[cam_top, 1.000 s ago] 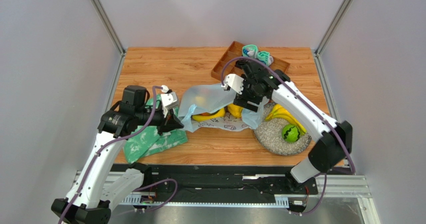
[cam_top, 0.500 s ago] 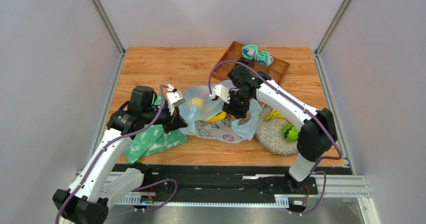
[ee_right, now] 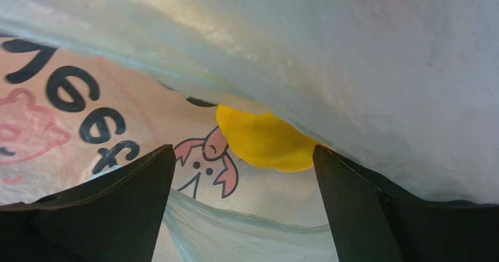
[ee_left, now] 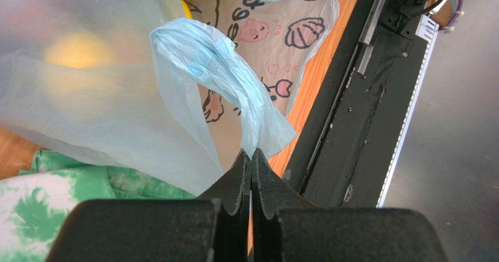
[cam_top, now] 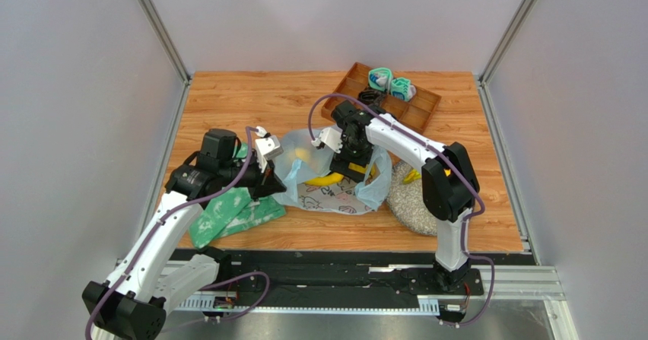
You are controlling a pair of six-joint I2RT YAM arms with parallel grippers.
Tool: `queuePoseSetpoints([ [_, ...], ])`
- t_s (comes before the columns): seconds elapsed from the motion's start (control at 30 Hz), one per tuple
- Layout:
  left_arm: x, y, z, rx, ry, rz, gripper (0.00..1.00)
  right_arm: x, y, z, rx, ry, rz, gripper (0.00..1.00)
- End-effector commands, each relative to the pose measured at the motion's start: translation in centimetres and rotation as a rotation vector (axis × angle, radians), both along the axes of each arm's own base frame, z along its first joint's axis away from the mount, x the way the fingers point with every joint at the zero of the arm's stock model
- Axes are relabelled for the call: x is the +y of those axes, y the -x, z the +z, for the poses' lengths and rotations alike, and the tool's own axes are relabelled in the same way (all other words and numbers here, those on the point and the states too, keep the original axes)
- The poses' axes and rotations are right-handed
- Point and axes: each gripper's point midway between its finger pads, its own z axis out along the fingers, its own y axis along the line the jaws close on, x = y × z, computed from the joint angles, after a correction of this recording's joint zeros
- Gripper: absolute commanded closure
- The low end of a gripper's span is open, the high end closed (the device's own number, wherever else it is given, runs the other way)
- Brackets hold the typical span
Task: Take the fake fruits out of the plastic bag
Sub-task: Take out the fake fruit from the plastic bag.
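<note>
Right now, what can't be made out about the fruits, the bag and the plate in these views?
Top view: fruits inside the plastic bag are veiled by film and the right arm; count unclear.
Right wrist view: yellow fruit half under a bag fold; kind unclear.
Top view: plate partly covered by the right arm; contents partly hidden.

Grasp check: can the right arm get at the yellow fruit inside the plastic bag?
Probably yes: the right pincer stands open inside the plastic bag, the yellow fruit straight ahead between its fingers, though the bag drapes its top. The left pincer holds a handle up.
</note>
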Motion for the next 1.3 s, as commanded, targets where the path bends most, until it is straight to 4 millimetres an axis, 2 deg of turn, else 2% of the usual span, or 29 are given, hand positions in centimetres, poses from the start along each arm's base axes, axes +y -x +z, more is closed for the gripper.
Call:
queuePoseSetpoints([
  [0.0,-0.4,-0.4,0.8,-0.023,0.020,-0.013,1.00,0.1,-1.6,0.3,-0.045,0.015,-0.080,0.04],
  [0.23,-0.5,-0.5,1.0,-0.018,0.024,-0.011,1.00,0.3,-2.2,-1.4,-0.013,0.044,-0.145,0.00],
  [0.43,-0.5,-0.6,1.2,-0.020,0.025,-0.010,1.00,-0.3,-3.1,-1.9,-0.034,0.095,-0.198,0.00],
  [0.6,-0.5,-0.7,1.4,-0.026,0.023,-0.010,1.00,-0.4,-2.9,-1.5,-0.034,0.092,-0.193,0.20],
  [0.73,-0.4,-0.7,1.4,-0.032,0.022,-0.008,1.00,0.4,-2.3,0.6,-0.041,0.032,-0.168,0.35],
  [0.77,-0.4,-0.7,1.3,-0.031,0.022,-0.010,1.00,0.5,-2.1,1.0,-0.047,0.028,-0.160,0.42],
  [0.8,-0.4,-0.6,1.3,-0.030,0.023,-0.011,1.00,0.5,-1.9,2.2,-0.066,0.012,-0.155,0.45],
  [0.83,-0.5,-0.6,1.3,-0.029,0.025,-0.011,1.00,1.0,-1.1,2.7,-0.041,-0.022,-0.131,0.48],
  [1.0,-0.5,-0.7,1.7,-0.045,0.029,-0.008,1.00,1.0,2.0,5.9,-0.009,-0.105,-0.047,0.51],
  [1.03,-0.5,-0.8,1.9,-0.052,0.032,-0.008,1.00,1.0,3.0,7.3,-0.001,-0.144,-0.028,0.52],
  [1.2,-0.7,-1.5,2.8,-0.076,0.044,-0.001,1.00,0.6,7.4,9.3,0.068,-0.224,0.085,0.52],
  [1.27,-0.8,-1.7,3.0,-0.083,0.047,-0.003,1.00,0.3,8.0,11.4,0.011,-0.274,0.099,0.52],
])
